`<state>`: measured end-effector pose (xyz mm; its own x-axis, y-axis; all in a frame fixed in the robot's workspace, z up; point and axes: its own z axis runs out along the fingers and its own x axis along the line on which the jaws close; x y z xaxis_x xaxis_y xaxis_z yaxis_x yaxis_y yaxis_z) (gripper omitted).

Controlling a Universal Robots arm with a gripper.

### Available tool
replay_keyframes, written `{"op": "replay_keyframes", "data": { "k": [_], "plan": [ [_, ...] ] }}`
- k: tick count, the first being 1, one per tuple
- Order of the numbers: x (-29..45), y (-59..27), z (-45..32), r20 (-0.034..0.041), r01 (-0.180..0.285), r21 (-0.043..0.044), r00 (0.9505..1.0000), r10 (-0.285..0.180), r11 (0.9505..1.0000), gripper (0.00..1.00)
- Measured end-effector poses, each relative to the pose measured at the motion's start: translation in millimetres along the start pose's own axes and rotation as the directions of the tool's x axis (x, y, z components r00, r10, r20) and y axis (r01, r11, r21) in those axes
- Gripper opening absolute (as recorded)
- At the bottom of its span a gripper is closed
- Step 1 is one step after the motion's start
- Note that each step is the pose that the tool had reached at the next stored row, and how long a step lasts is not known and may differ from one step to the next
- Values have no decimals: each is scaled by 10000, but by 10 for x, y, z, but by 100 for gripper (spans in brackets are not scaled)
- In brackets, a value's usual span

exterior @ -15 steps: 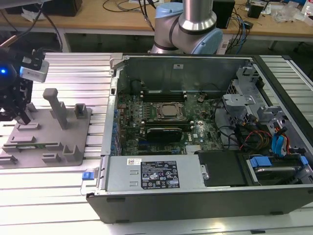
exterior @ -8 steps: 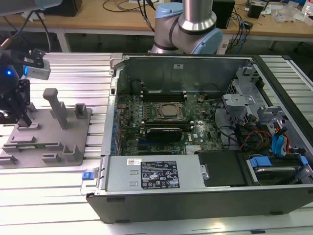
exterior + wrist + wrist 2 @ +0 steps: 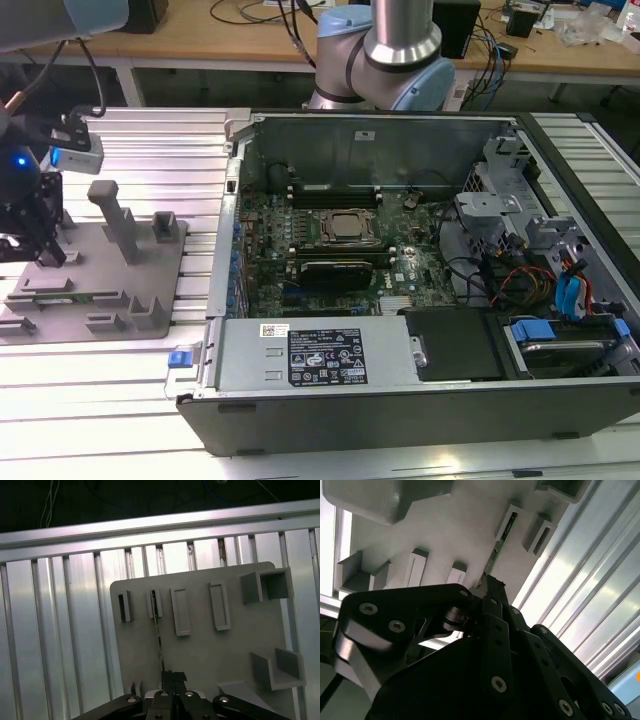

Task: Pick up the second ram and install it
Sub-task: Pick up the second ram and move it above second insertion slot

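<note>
The second ram [image 3: 158,630] is a thin green stick standing on edge in the slots of a grey fixture plate [image 3: 200,650]. In both wrist views its near end runs out of sight below my black fingertips. My gripper [image 3: 173,674] looks shut above that end of the ram [image 3: 496,550], and the gripper [image 3: 490,582] is low over the plate [image 3: 460,525]. In the exterior view my gripper [image 3: 50,258] hangs at the far left over the plate [image 3: 110,270], just above the green stick [image 3: 75,297].
An open computer case [image 3: 400,400] lies at the exterior view's right, with its motherboard, CPU socket [image 3: 345,227] and a black card [image 3: 335,268] exposed. Grey fixture blocks [image 3: 118,220] rise from the plate. Ribbed aluminium table [image 3: 110,360] surrounds both.
</note>
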<state>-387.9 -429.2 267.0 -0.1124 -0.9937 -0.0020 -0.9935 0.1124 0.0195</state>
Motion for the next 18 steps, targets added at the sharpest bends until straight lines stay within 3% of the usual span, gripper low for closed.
{"op": "replay_keyframes", "data": {
  "k": [4, 18],
  "plan": [
    [7, 22, 78, 0, 40, 0, 10000, -40, 10000, 8],
    [65, 129, 192, -4, 155, -1, 9999, -155, 9999, 8]
  ]
}}
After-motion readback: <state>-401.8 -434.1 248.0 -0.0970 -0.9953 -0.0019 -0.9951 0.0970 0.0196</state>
